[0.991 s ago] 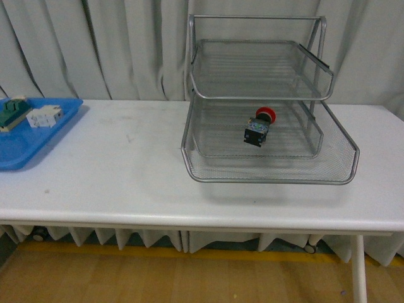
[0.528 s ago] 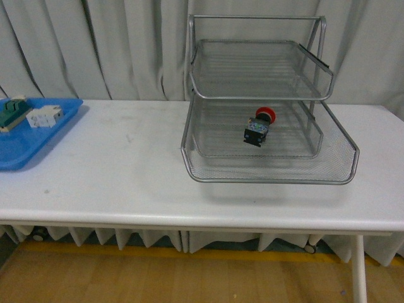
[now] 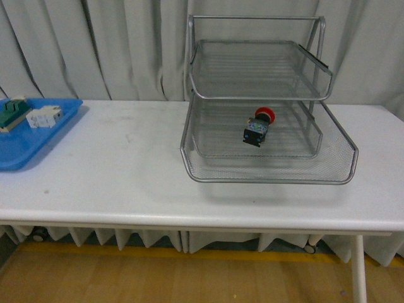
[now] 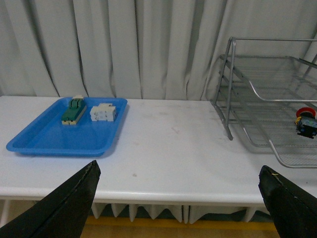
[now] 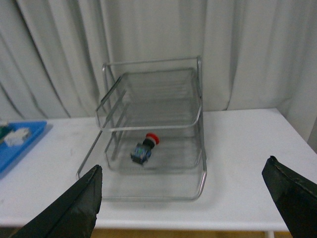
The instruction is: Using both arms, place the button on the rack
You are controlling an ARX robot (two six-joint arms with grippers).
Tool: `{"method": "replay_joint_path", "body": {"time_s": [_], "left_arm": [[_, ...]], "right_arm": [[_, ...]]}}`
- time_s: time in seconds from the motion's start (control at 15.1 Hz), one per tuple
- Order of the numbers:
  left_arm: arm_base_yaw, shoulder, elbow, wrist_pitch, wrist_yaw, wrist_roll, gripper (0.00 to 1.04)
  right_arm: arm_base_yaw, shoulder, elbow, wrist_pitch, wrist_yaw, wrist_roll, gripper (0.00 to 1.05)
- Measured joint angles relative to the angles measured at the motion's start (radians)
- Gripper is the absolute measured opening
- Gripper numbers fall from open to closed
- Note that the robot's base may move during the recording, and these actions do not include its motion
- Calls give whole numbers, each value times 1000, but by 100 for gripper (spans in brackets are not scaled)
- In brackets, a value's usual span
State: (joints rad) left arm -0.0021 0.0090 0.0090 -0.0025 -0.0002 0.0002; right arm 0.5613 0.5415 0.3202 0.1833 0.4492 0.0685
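button (image 3: 259, 125) lies on its side in rack (image 3: 268, 170) bottom tray, red cap toward rack's back. our left gripper (image 4: 181, 203) and right gripper (image 5: 183, 198) spread wide, empty, well clear; right faces rack more squarely. right gripper is on its way to pick up the button.

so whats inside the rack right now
The rack holds one thing: the button, lying on its side in the bottom tray, red cap toward the back. The top tray looks empty.
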Motion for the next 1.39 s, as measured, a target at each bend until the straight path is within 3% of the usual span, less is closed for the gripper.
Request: {"method": "replay_joint_path", "body": {"time_s": [0.13, 0.26, 0.33, 0.53, 0.86, 1.06, 1.39], "left_arm": [[0, 0, 0, 0, 0, 0, 98], [0, 0, 0, 0, 0, 0, 98], [0, 0, 0, 0, 0, 0, 98], [0, 0, 0, 0, 0, 0, 98], [0, 0, 0, 0, 0, 0, 98], [0, 0, 0, 0, 0, 0, 98], [0, 0, 0, 0, 0, 0, 98]], "right_arm": [[-183, 296, 154, 158, -145, 67, 98], [-328, 649, 366, 111, -276, 185, 98], [-346, 774, 446, 73, -312, 217, 98], [-322, 1035, 645, -45, -364, 230, 98], [-246, 1178, 713, -213, -446, 195, 35], [-199, 1220, 703, -236, -475, 147, 1], [-151, 1338, 673, -230, -470, 63, 2]]}}
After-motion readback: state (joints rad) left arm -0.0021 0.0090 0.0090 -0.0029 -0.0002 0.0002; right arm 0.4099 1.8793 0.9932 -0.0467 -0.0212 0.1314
